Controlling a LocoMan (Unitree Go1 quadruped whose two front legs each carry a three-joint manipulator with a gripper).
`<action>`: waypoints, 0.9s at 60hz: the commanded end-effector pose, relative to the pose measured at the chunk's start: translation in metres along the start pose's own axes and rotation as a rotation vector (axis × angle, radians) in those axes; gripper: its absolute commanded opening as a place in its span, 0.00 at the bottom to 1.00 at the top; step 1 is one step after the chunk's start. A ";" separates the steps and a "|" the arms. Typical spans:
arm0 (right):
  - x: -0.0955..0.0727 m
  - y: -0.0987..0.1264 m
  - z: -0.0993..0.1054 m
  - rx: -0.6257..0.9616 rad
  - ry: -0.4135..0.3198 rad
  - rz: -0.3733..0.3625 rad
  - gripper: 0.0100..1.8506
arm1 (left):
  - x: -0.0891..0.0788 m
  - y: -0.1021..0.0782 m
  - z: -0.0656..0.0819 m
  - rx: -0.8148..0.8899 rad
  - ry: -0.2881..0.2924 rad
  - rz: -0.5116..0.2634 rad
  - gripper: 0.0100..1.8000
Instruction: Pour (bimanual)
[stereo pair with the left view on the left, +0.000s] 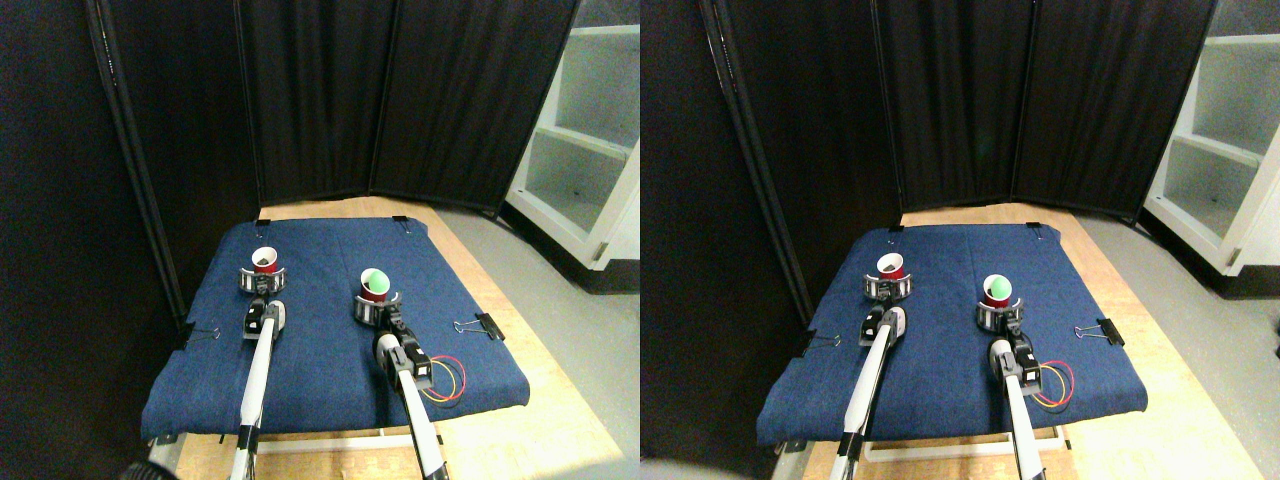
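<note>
The left gripper (262, 283) is open around a red cup (264, 261); the right gripper (377, 307) is open around another red cup (374, 283) with green inside.

Both manipulators are cut off by the bottom edge; their bases are out of view. The left gripper (262, 281) and right gripper (377, 308) are too small to show exactly how the fingers stand around the cups. The left red cup (264, 261) shows a white inside. The right red cup (374, 283) shows a green inside; whether lining or contents, cannot tell. The blue cloth (330, 350) hides most of the worktop (340, 208). The white shelf unit (585, 150) is cropped by the right edge.
</note>
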 end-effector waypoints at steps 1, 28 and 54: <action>0.005 0.006 -0.002 -0.001 0.007 0.052 0.53 | 0.001 0.005 -0.009 0.014 0.010 0.029 0.66; 0.005 0.006 -0.005 -0.009 -0.018 0.042 0.44 | 0.011 0.005 -0.011 0.086 -0.073 0.066 0.36; 0.005 0.011 -0.002 -0.034 -0.105 0.049 0.18 | 0.012 0.001 -0.008 0.178 -0.178 0.051 0.18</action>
